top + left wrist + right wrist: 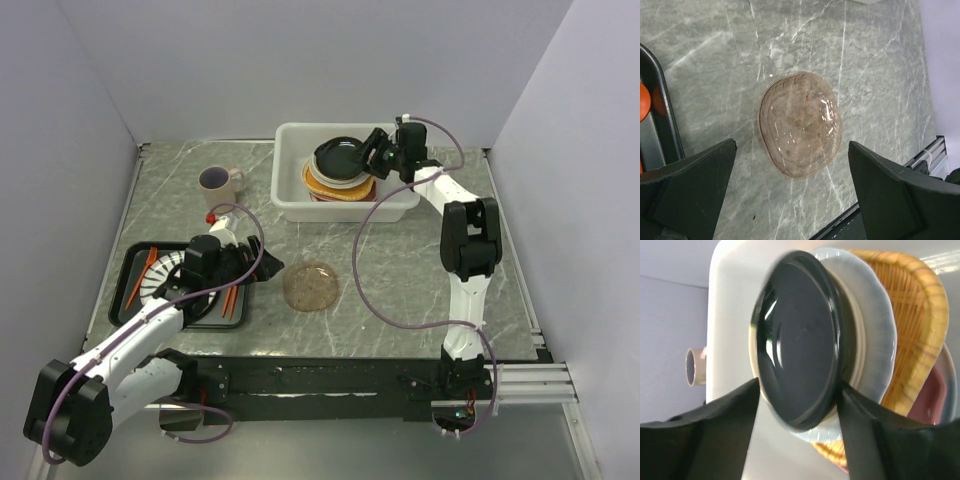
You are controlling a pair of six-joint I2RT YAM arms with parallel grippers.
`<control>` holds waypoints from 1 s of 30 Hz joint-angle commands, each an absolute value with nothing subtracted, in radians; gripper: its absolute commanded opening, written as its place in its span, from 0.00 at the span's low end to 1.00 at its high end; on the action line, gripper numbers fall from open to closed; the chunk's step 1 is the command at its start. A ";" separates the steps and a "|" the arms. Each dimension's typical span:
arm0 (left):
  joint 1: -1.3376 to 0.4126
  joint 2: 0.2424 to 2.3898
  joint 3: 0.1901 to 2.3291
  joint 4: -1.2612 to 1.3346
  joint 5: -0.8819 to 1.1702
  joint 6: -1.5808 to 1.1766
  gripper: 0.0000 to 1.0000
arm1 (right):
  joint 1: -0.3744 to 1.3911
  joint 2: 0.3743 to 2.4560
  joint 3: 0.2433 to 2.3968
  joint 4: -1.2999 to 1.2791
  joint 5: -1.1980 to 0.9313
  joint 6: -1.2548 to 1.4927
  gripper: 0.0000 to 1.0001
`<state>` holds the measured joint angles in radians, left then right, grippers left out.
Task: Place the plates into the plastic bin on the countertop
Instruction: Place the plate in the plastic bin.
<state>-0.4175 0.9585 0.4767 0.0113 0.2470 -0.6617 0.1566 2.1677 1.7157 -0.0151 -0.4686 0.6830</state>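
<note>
nearest, the left arm (130, 345) puts the left gripper (215, 255) at the black tray (125, 275).

left wrist: fingers spread wide, empty, framing a brownish glass plate (800, 125) on the countertop (880, 75), likely lining up a grasp.

right wrist: right gripper (799, 385) fingers spread, seemingly let go; the dark plate (800, 335) tops the stacked plates (900, 315) in the plastic bin (730, 300).

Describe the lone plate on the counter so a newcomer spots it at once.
From the white bin at the back of the counter, come forward to the marble just right of the black tray. The small tan plate lies flat there, see-through and ribbed, unlike the opaque plates stacked in the bin.
</note>
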 commanded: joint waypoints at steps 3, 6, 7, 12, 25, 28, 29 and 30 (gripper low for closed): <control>-0.414 1.000 0.474 0.057 0.271 -0.655 0.99 | 0.149 1.959 1.599 0.031 -0.390 0.631 0.85; -0.414 1.031 0.469 0.078 0.290 -0.661 0.99 | 0.150 1.866 1.516 0.072 -0.350 0.629 0.92; -0.414 1.038 0.469 0.084 0.291 -0.663 0.99 | 0.150 1.823 1.494 0.099 -0.336 0.627 0.93; -0.416 1.080 0.465 0.113 0.310 -0.670 0.99 | 0.150 1.727 1.427 0.137 -0.324 0.630 0.95; -0.426 1.235 0.446 0.251 0.380 -0.710 0.99 | 0.150 1.597 1.332 0.144 -0.365 0.629 0.95; -0.437 1.282 0.437 0.313 0.394 -0.727 0.98 | 0.152 1.545 1.270 0.156 -0.380 0.638 0.95; -0.443 1.296 0.439 0.328 0.397 -0.729 0.97 | 0.152 1.531 1.231 0.164 -0.383 0.641 0.95; -0.445 1.305 0.439 0.334 0.391 -0.732 0.96 | 0.153 1.498 1.209 0.187 -0.390 0.646 0.95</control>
